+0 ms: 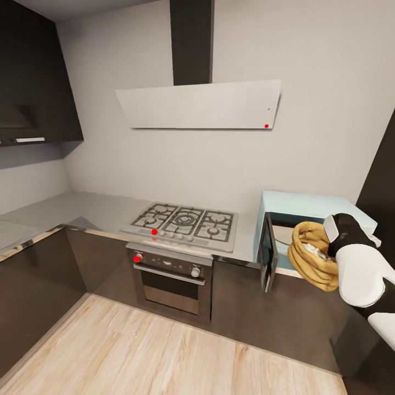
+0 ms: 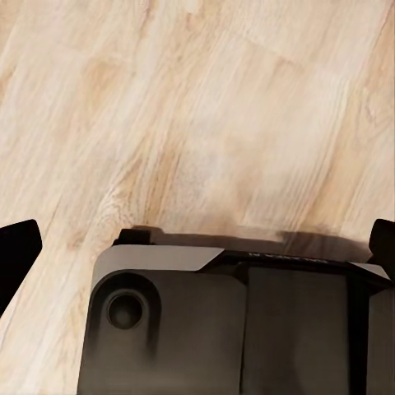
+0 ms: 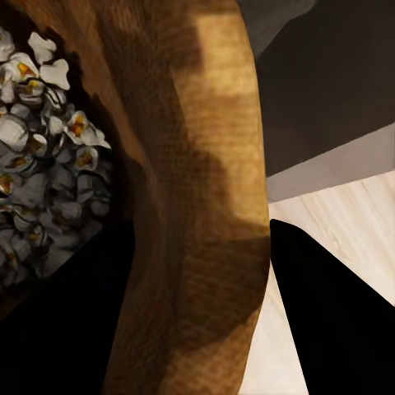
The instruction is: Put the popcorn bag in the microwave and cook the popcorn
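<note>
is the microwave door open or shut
Open: the microwave door is swung out toward the room, with the popcorn bag at its mouth.

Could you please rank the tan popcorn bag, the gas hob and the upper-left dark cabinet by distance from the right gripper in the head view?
1. Tan cloth popcorn bag, held at the right gripper.
2. Gas hob, centre counter.
3. Upper-left dark cabinet, far left.
</note>
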Tool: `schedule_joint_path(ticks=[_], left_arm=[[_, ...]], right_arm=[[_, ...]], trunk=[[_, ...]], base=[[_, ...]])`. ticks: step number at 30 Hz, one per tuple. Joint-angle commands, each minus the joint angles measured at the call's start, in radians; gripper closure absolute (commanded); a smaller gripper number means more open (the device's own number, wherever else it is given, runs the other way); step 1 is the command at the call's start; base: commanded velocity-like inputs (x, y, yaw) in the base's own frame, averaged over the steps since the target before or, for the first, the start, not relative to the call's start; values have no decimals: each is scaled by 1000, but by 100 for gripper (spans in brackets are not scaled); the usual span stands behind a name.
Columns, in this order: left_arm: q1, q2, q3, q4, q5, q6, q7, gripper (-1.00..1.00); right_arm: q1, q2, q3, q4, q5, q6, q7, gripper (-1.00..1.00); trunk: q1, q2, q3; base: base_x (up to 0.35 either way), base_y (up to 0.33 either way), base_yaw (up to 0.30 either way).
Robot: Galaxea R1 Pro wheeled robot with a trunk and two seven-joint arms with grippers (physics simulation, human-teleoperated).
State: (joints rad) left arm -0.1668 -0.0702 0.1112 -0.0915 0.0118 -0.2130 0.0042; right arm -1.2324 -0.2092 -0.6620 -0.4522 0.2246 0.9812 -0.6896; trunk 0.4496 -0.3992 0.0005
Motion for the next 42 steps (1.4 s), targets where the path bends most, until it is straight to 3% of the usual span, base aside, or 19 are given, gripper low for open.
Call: schedule_joint_path(ticks=[1, 8, 42], left_arm=[[0, 0, 5, 1, 1, -3, 0, -100], [0, 0, 4, 1, 1, -3, 0, -100], [0, 0, 4, 1, 1, -3, 0, -100]], right_arm=[[-1, 1, -5, 0, 10, 5, 4, 100], [-1, 1, -5, 0, 10, 5, 4, 100], [9, 1, -5, 3, 10, 5, 4, 100]], trunk=[[0, -1, 0], [0, -1, 0], [0, -1, 0]], base=[[19, 0, 0], [226, -3, 0], [36, -25, 0]])
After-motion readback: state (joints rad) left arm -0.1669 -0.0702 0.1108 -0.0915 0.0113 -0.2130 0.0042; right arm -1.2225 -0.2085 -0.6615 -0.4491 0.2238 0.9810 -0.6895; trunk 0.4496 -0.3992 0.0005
